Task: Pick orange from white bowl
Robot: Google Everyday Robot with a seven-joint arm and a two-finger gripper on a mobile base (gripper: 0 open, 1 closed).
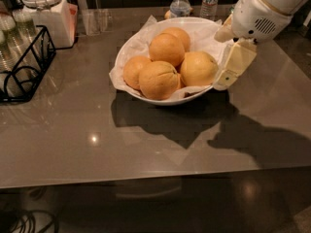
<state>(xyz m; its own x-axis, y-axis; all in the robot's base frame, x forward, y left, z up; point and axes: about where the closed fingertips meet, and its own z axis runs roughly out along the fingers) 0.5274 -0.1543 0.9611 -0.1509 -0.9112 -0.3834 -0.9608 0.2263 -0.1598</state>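
Observation:
The white bowl (pixel 164 100), lined with crumpled white paper, stands at the middle back of the grey table. It holds several oranges. The large, smooth, paler yellow-orange orange (pixel 198 68) lies at the bowl's right side. A creased deeper-orange one (pixel 158 79) is at the front, and others sit behind and to the left. My gripper (pixel 219 61) hangs from the white arm at the upper right. It is at the bowl's right rim, right beside the pale orange. Its cream fingers (pixel 235 64) stand apart, open, holding nothing.
Two water bottles (pixel 181 4) stand behind the bowl. A black wire rack (pixel 26 64) with glasses is at the left edge. A white-lidded jar (pixel 46 11) and a clear glass (pixel 95 21) are at the back left. The table's front edge (pixel 146 176) runs below.

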